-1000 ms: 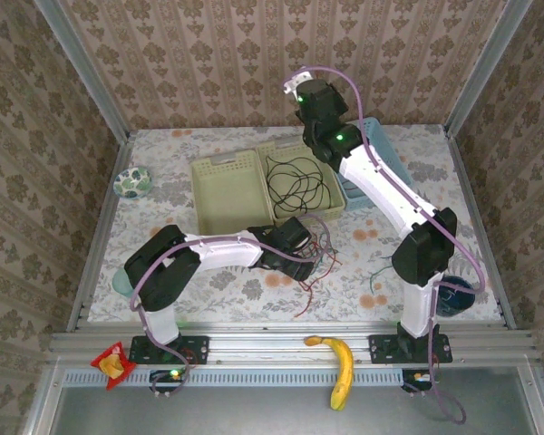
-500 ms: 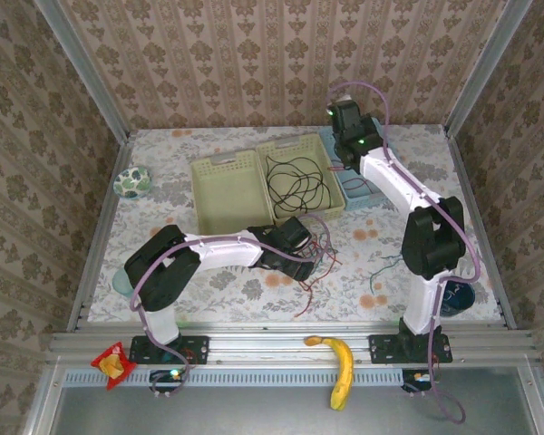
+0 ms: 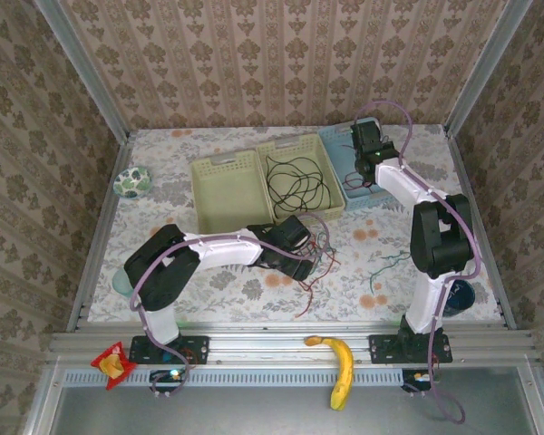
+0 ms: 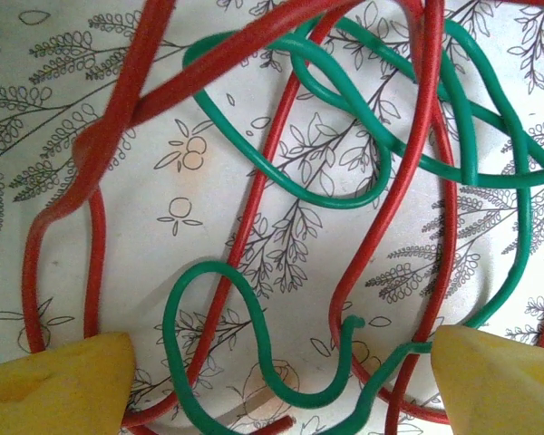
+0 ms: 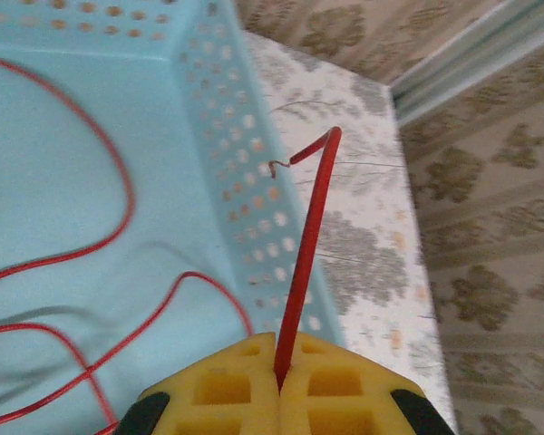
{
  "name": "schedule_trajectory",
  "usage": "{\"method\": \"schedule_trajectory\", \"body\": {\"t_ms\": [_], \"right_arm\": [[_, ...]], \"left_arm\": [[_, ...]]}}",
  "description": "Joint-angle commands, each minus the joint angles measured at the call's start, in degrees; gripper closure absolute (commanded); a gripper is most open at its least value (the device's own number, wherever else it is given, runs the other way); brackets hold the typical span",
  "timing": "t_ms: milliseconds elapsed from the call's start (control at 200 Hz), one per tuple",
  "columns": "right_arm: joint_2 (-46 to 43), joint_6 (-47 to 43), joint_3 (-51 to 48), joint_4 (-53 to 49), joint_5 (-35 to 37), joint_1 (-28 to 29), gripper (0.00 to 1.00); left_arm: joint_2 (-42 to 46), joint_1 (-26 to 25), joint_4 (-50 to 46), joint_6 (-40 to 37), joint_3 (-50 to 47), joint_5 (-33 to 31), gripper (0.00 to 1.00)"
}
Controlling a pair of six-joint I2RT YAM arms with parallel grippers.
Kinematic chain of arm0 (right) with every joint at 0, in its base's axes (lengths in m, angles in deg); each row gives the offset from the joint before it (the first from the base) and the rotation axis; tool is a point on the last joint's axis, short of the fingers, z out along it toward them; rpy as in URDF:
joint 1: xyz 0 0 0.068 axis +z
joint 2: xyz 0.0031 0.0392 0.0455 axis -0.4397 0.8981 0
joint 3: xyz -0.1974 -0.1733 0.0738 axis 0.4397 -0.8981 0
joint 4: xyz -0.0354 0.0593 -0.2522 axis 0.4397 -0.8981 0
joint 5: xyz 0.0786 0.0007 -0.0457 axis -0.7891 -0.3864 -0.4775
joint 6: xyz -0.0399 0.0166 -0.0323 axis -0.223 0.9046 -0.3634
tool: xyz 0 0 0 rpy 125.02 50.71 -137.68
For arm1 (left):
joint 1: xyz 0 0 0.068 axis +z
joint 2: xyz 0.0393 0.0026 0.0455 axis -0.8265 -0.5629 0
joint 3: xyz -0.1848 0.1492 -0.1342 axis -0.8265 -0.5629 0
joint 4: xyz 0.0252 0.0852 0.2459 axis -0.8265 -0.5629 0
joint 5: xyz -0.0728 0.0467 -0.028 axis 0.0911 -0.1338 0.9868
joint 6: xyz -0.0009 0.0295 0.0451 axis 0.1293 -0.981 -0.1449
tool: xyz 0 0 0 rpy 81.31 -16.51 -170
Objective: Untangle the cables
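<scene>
Carefully, my right fingers (image 5: pixel 263 385) were pinched shut on the red cable (image 5: pixel 304 254) over the blue basket (image 5: pixel 208 118); I judged its free end should come inside the wall before release. My left fingers (image 3: pixel 295 240), spread wide and empty, hung over the green cable (image 4: pixel 213 265) tangled on the surface (image 3: pixel 163 217).

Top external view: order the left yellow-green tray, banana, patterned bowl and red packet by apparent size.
1. left yellow-green tray
2. banana
3. patterned bowl and red packet: too alike to rank.
</scene>
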Motion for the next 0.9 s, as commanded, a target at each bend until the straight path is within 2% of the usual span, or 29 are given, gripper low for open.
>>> {"method": "schedule_trajectory", "body": {"t_ms": [0,175,200,265,310,345,650,805,895], "right_arm": [[0.08,3.06,0.00,-3.34,-11.07,-0.05,1.00],[2.86,8.59,3.55,-7.72,-15.99,-1.08,1.00],[2.67,9.42,3.69,-7.75,-16.70,-1.22,0.94],[0.96,11.62,2.94,-6.74,-19.05,-1.64,0.68],[-0.51,13.24,1.96,-5.38,-20.35,-1.99,0.58],[-1.81,14.56,1.14,-4.43,-20.68,-2.23,0.55],[-11.70,19.80,-5.52,-2.47,-19.21,-2.90,0.50],[-16.87,22.76,-8.97,-4.46,-20.79,-2.43,0.50],[-23.15,26.10,-15.15,-3.42,-23.71,-0.02,0.50]], "left_arm": [[-0.32,0.41,-2.40,-0.43,1.46,-0.38,0.14],[0.24,0.37,-2.62,-0.62,2.03,-0.36,0.14],[0.42,0.44,-2.63,-0.63,2.05,-0.39,0.14],[1.17,0.44,-2.32,-0.72,1.75,-0.47,0.14],[1.89,0.39,-2.01,-0.84,1.44,-0.64,0.14],[2.33,0.38,-1.71,-0.81,1.13,-0.78,0.14],[4.59,0.42,0.21,-1.15,0.42,-1.44,0.14],[4.82,0.48,1.24,-2.18,0.42,-0.50,0.14],[5.17,0.55,2.06,-2.72,0.34,0.15,0.13]]}}
